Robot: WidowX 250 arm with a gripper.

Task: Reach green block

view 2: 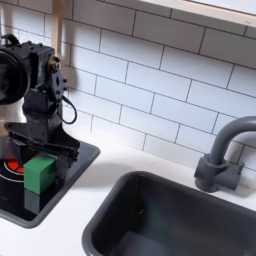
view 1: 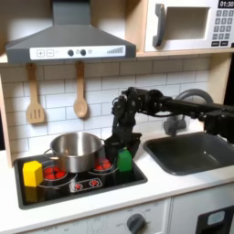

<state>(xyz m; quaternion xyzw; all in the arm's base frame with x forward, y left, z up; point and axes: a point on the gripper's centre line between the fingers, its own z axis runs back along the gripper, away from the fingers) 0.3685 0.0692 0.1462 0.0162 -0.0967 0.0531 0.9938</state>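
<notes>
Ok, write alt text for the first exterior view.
A black robot arm's gripper hangs just above a small green block on a toy stovetop. A steel pot and a yellow block sit further toward the first exterior view's left.

**Camera positions, toy kitchen**

First exterior view: frontal, set back, slightly above worktop (view 1: 174,187) height, facing the tiled back wall; takes in range hood (view 1: 69,41), microwave (view 1: 187,26), stove top (view 1: 78,183) and sink (view 1: 194,151) in one wide frame.

Second exterior view: close and low, over the worktop near the sink (view 2: 170,215), looking obliquely across toward the stove top (view 2: 20,195) at the second exterior view's left; tiled wall runs diagonally behind.

Shared ground: stove's sink-side edge, green block (view 1: 124,161) (view 2: 40,172), arm, faucet (view 1: 186,105) (view 2: 222,155), sink basin.
</notes>
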